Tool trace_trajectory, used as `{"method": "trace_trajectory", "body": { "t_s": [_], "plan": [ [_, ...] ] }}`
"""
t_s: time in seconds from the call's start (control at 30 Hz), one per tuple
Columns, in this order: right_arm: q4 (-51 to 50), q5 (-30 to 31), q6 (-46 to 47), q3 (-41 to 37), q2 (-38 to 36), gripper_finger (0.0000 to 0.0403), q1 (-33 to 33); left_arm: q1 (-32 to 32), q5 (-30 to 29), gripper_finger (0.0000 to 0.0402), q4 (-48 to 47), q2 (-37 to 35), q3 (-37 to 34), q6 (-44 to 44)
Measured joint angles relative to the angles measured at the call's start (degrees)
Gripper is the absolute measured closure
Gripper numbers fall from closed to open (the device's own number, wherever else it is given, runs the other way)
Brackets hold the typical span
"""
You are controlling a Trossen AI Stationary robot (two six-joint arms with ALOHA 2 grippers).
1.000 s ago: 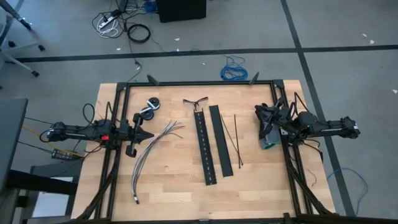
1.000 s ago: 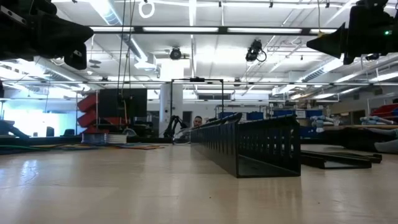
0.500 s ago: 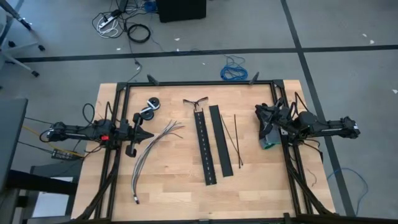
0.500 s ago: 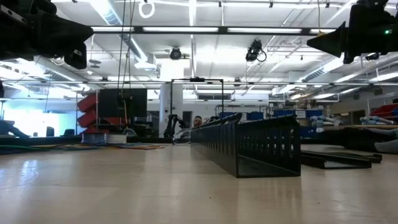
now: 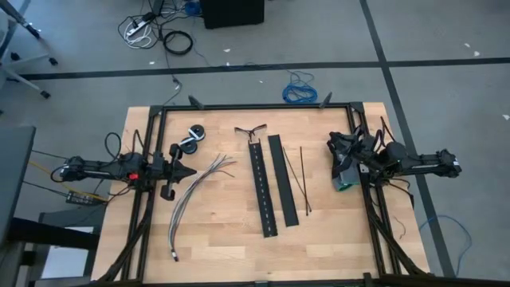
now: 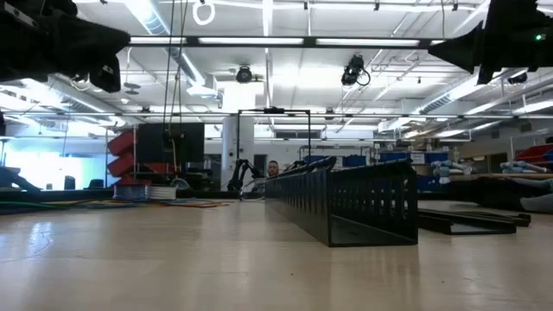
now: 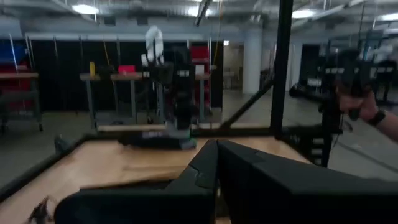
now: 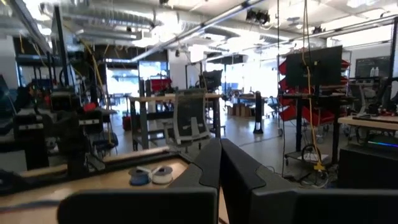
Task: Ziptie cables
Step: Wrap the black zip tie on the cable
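The cables [image 5: 195, 195] lie splayed on the table's [image 5: 223, 239] left half, the zipties [image 5: 301, 179] right of the black perforated strips [image 5: 272, 191]. The left gripper [image 5: 190, 173], fingers together, hovers level, high above the table, left of the cables. The right gripper [image 5: 333, 151], pinched empty, waits at the right edge.

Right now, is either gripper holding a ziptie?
No: the zipties lie on the table, clear of the left gripper and right gripper.
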Motion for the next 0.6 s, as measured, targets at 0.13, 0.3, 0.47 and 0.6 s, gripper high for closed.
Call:
{"method": "trace_trajectory", "body": {
  "t_s": [0.13,0.3,0.47,0.6],
  "plan": [
    [2.0,-5.2,0.0,0.4,0.0,0.0400,-0.3,0.0,-0.9,0.0401,8.8,0.0,0.0,0.3],
    [2.3,-9.3,0.0,3.7,3.1,0.0400,-1.6,0.0,-2.1,0.0401,11.5,0.8,2.6,6.0],
    [2.3,-9.4,-0.5,9.3,12.8,0.0400,-3.6,0.0,-6.1,0.0401,11.7,4.2,7.0,11.2],
    [2.3,-10.3,-1.3,15.0,24.9,0.0400,-6.4,0.2,-6.9,0.0401,11.9,9.1,11.0,15.5]
  ]
}}
